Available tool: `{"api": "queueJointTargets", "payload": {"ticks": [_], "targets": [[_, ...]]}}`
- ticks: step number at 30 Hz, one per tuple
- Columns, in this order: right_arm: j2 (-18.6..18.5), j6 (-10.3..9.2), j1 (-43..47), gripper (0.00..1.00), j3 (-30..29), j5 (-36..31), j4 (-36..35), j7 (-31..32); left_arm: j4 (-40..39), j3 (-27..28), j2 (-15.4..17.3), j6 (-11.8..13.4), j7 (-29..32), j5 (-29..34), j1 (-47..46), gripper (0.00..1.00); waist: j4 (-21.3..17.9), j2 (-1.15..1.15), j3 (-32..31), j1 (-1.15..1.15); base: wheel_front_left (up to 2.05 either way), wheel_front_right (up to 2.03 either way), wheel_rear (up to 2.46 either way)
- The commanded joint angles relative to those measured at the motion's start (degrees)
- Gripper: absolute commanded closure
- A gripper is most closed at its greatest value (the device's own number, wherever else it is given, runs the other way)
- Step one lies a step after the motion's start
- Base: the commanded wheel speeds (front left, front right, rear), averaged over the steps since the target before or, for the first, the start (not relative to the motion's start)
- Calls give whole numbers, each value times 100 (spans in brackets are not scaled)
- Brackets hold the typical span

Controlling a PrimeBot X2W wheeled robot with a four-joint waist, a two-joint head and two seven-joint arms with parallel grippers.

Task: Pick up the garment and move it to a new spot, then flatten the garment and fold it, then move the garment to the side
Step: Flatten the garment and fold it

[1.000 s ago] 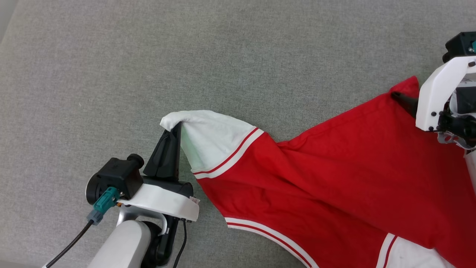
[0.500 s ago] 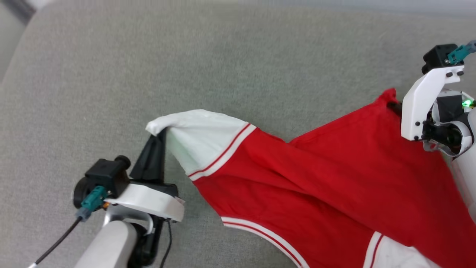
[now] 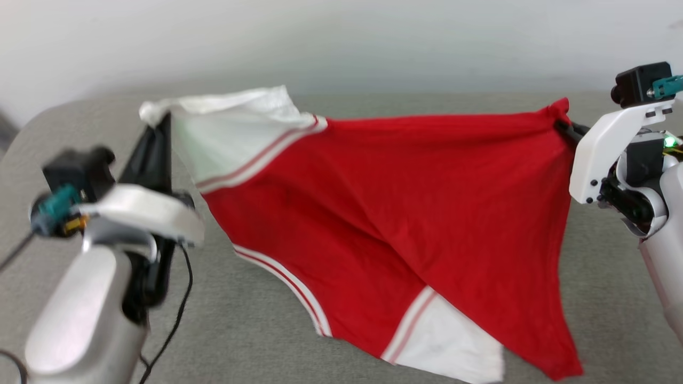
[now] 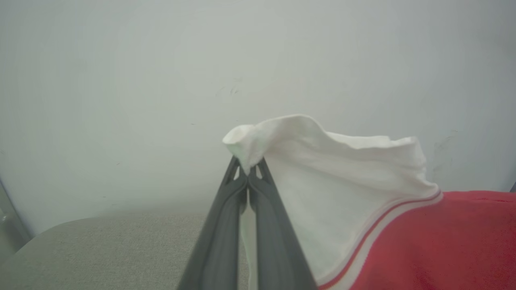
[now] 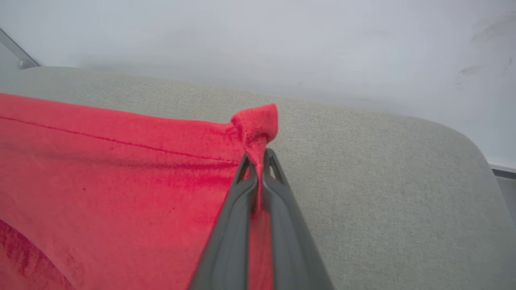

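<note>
Garment [image 3: 405, 202] stretched across mid-frame; left hand [image 3: 161, 120] pinched shut on white sleeve [image 3: 235, 138], right hand [image 3: 560, 127] pinched on red corner [image 3: 556, 109].

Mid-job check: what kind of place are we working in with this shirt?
Likely a plain indoor room, perhaps a lab: under the shirt is a grey upholstered cushion with rounded corners, like a sofa or padded bench, set against a bare white wall.
</note>
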Motion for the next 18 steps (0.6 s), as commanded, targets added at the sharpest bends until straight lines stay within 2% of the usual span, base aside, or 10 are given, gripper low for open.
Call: {"api": "queueJointTargets", "payload": {"ticks": [1, 8, 13, 18], "targets": [[68, -2, -62, 100, -61, -37, 19, -75, 140, 38, -11, -63, 19, -53, -281, 100, -192, 0, -117, 1, 0, 0, 0], [167, -2, -658, 100, -240, -223, 45, -328, 885, 23, -131, -423, 212, -205, -1634, 100, -282, 0, 258, 1, 0, 0, 0], [153, -2, -1487, 100, -408, -420, 2, -719, 1515, -30, -178, -644, 192, -39, -2980, 100, -274, 0, 815, 1, 0, 0, 0], [102, -2, -2539, 100, -530, -602, -113, -1041, 1937, -8, -94, -761, 28, 204, -4447, 100, -282, 0, 1511, 1, 0, 0, 0]]}}
